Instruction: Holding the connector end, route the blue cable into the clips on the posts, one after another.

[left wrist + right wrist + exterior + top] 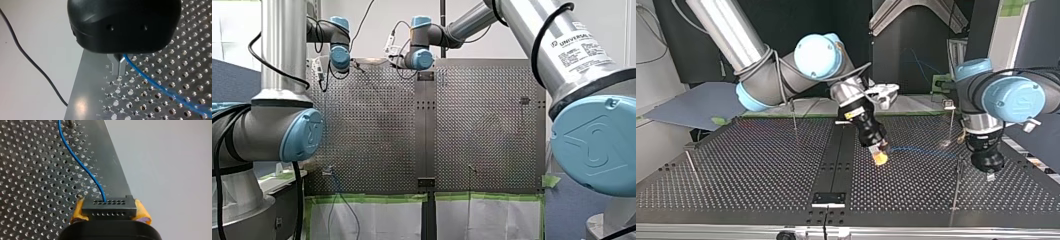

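My right gripper point(110, 213) has its yellow pads point(78, 211) shut on the black connector block point(108, 205). The blue cable point(77, 160) leaves the block and curves away over the perforated table point(30, 182). In the top view this gripper point(880, 156) hangs tilted high above the table, right of the centre rail. My left gripper point(119, 67), black with metal fingers, is shut on the blue cable point(155, 83) close to the plate's edge. In the top view it point(990, 175) points straight down at the right, and the cable point(921, 150) runs between the two grippers.
Thin posts stand on the table: one at the back left point(795, 116), one at the far left point(691, 167), one behind my left gripper point(951, 122) and one at the front right point(956, 192). A black rail point(836, 155) runs down the middle. A dark wire point(30, 60) hangs off the table's edge.
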Controlling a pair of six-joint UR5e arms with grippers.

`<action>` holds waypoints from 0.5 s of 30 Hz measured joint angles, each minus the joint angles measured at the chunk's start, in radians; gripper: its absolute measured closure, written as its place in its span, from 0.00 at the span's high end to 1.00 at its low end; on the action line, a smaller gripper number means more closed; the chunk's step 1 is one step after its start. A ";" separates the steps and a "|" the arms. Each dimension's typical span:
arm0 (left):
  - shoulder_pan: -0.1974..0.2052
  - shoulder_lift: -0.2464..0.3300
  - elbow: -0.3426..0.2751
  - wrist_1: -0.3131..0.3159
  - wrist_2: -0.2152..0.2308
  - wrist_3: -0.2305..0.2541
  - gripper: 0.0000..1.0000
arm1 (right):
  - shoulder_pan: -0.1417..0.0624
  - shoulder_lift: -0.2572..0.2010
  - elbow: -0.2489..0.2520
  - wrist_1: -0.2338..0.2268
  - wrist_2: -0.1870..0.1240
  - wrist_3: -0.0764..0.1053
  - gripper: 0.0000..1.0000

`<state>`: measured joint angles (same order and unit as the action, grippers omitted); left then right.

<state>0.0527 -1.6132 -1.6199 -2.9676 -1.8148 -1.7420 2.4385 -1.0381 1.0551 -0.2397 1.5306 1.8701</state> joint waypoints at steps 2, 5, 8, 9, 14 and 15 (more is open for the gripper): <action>0.006 -0.003 0.005 0.003 0.004 -0.005 0.01 | -0.004 0.000 -0.001 0.001 -0.001 0.000 0.00; 0.016 -0.008 0.009 0.009 0.013 -0.013 0.01 | -0.012 0.000 -0.003 0.002 -0.002 0.000 0.00; 0.029 -0.020 0.018 0.013 0.024 -0.022 0.01 | -0.020 0.000 -0.002 0.002 -0.008 0.001 0.00; 0.035 -0.028 0.023 0.014 0.031 -0.025 0.01 | -0.022 0.000 -0.002 0.002 -0.010 0.001 0.00; 0.053 -0.062 0.045 0.015 0.061 -0.041 0.01 | -0.037 0.000 -0.002 0.003 -0.018 0.002 0.00; 0.057 -0.071 0.053 0.015 0.069 -0.046 0.01 | -0.040 0.000 -0.003 0.003 -0.020 0.002 0.00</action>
<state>0.1097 -1.6842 -1.5674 -2.9528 -1.7457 -1.7877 2.3987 -1.0379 1.0526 -0.2372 1.5102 1.8717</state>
